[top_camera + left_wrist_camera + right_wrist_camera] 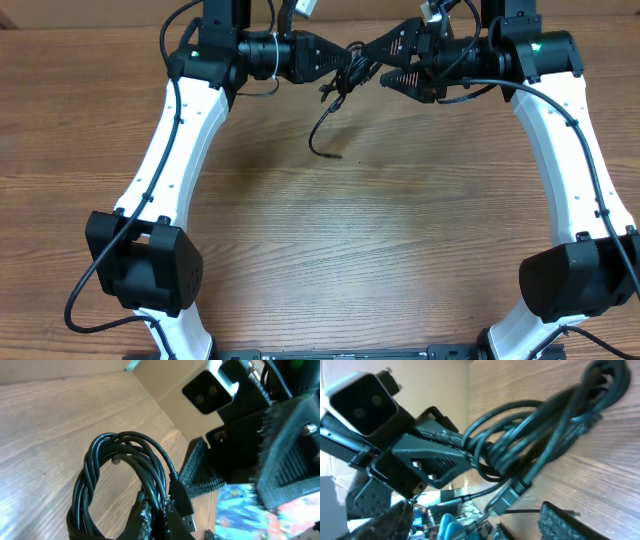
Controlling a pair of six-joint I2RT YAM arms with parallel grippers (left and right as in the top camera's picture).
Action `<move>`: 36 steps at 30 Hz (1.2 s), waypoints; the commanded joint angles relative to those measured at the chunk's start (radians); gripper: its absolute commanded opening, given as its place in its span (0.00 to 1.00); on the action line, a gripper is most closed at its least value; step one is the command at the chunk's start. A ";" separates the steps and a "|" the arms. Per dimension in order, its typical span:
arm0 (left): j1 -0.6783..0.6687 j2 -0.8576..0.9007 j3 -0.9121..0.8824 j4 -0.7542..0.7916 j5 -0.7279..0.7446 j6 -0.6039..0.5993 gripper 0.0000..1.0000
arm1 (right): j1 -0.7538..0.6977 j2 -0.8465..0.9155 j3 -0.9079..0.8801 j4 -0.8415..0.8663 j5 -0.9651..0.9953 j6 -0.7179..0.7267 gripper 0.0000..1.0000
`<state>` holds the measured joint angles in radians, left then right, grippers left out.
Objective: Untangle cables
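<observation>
The left hand [333, 62] is shut tight on the bunch of black cables [347, 78], up above the tabletop [350, 250]. 1 loose end hangs down. The right hand [378, 64] is open, just beside the bunch.

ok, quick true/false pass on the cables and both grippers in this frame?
1. The left gripper is clamped on the cables. True.
2. The right gripper is fully shut. False: its jaws stand apart, right beside the bundle.
3. The cables lie spread out as separate cords on the table. False: they are coiled together in one bundle in the left gripper.
4. One loose end trails out of the bundle, out over the table. True.
5. A plug shows at the bundle in the left wrist view. True.
</observation>
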<state>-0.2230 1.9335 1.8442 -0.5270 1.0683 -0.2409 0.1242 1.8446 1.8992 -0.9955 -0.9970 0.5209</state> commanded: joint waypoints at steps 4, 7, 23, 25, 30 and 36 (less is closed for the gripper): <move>0.002 -0.024 -0.003 0.075 0.005 -0.070 0.04 | -0.005 -0.032 0.026 -0.006 0.036 0.002 0.60; 0.002 -0.024 -0.003 0.091 0.006 -0.082 0.04 | -0.005 -0.032 0.026 -0.006 0.039 0.003 0.56; 0.002 -0.024 -0.003 0.094 0.006 -0.082 0.04 | -0.005 -0.032 0.026 -0.006 0.039 0.003 0.34; 0.000 -0.024 -0.003 0.097 0.006 -0.090 0.04 | -0.005 -0.032 0.026 -0.006 0.039 0.003 0.33; 0.000 -0.024 -0.003 0.145 0.032 -0.118 0.04 | 0.006 -0.032 0.026 -0.006 0.039 0.003 0.37; 0.000 -0.024 -0.003 0.155 -0.089 -0.128 0.04 | 0.022 -0.032 0.026 -0.006 0.039 0.003 0.48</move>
<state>-0.2222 1.9335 1.8442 -0.3775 1.0431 -0.3454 0.1322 1.8446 1.8992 -1.0054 -0.9611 0.5247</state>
